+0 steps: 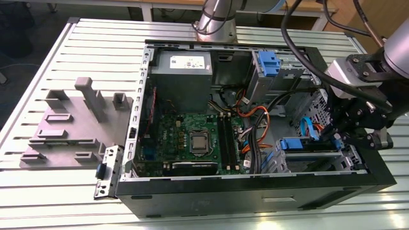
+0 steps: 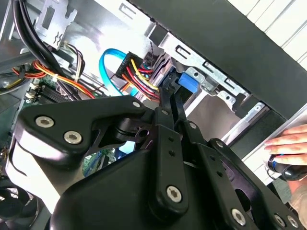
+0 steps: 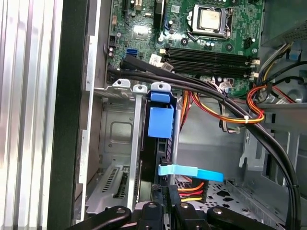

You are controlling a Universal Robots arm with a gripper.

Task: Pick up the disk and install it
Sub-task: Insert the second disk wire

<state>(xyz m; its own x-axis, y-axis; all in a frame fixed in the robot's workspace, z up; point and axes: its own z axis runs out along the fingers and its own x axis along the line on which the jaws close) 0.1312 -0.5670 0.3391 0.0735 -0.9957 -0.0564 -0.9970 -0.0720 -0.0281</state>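
Note:
The disk [image 3: 160, 122] stands edge-on in a slot of the metal drive cage [image 3: 120, 134], its blue carrier rail facing outward. In the exterior view the disk [image 1: 295, 143] sits in the cage [image 1: 313, 160] at the case's near corner on the exterior view's right. My gripper [image 1: 338, 136] hangs over that corner. In both wrist views the black fingers [image 3: 158, 208] are closed together at the disk's end. The gripper [image 2: 175, 93] looks shut beside the disk's blue tab, with most of the drive body hidden inside the cage.
The open case holds a motherboard [image 1: 191, 139], a grey power-supply box [image 1: 181, 72] and a second cage with a blue latch [image 1: 268, 62]. Black and coloured cables [image 3: 225, 103] and a blue data cable [image 3: 192, 172] cross near the disk. A person's hand [image 2: 288, 141] rests outside the case.

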